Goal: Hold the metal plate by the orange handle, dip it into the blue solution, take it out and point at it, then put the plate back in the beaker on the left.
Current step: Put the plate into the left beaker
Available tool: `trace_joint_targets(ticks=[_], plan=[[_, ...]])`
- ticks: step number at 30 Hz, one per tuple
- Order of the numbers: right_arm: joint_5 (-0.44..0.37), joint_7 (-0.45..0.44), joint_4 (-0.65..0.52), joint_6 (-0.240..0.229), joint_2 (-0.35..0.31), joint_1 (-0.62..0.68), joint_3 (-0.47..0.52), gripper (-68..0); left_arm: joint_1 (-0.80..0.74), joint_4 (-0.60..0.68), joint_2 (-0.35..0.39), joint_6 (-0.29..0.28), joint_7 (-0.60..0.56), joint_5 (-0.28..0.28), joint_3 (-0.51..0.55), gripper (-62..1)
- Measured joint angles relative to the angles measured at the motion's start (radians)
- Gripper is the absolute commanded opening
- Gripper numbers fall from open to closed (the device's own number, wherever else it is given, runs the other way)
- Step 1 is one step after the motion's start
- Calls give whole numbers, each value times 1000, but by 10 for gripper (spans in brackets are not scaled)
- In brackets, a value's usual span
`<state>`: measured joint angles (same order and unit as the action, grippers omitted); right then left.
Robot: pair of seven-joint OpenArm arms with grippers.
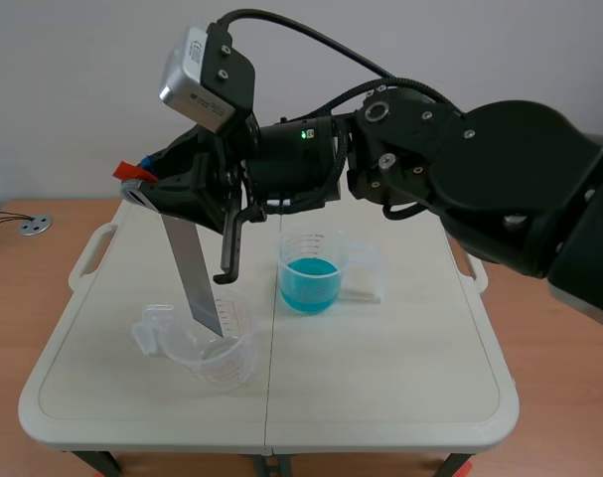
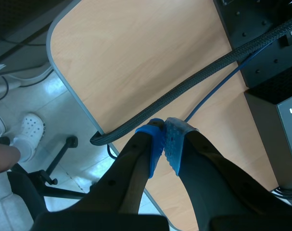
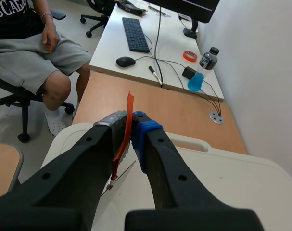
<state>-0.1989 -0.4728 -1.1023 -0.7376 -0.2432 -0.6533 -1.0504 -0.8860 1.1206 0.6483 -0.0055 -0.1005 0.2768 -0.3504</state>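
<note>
- over the desk's (image 1: 380,378) left half: right tool (image 3: 132,127) clamped on thin orange handle (image 3: 130,103)
- flat grey metal plate (image 1: 192,268) slanted, lower end inside clear beaker (image 1: 231,353)
- blue solution (image 1: 310,278) nearby
- left tool (image 2: 165,139): dotted pads pressed together, empty

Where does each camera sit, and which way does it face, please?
Scene view: between the arms, facing across the white table; the right claw holds the metal plate at the left beaker.
Left wrist view: on the left arm, looking down past its shut left claw at a wooden desk and floor.
Right wrist view: behind the right claw, shut on the orange handle, facing a keyboard and a seated person.
Shared, scene and right wrist: orange handle, white table.
</note>
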Motion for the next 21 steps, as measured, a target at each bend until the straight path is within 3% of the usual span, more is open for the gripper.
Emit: trace_joint_targets(ticks=[8,21], plan=[[0,-55,101,0,27,0,-92,-662,0,0,0,0,2,0,0,-579],[1,-71,110,0,30,17,-158,-662,0,0,0,0,2,0,0,-579]])
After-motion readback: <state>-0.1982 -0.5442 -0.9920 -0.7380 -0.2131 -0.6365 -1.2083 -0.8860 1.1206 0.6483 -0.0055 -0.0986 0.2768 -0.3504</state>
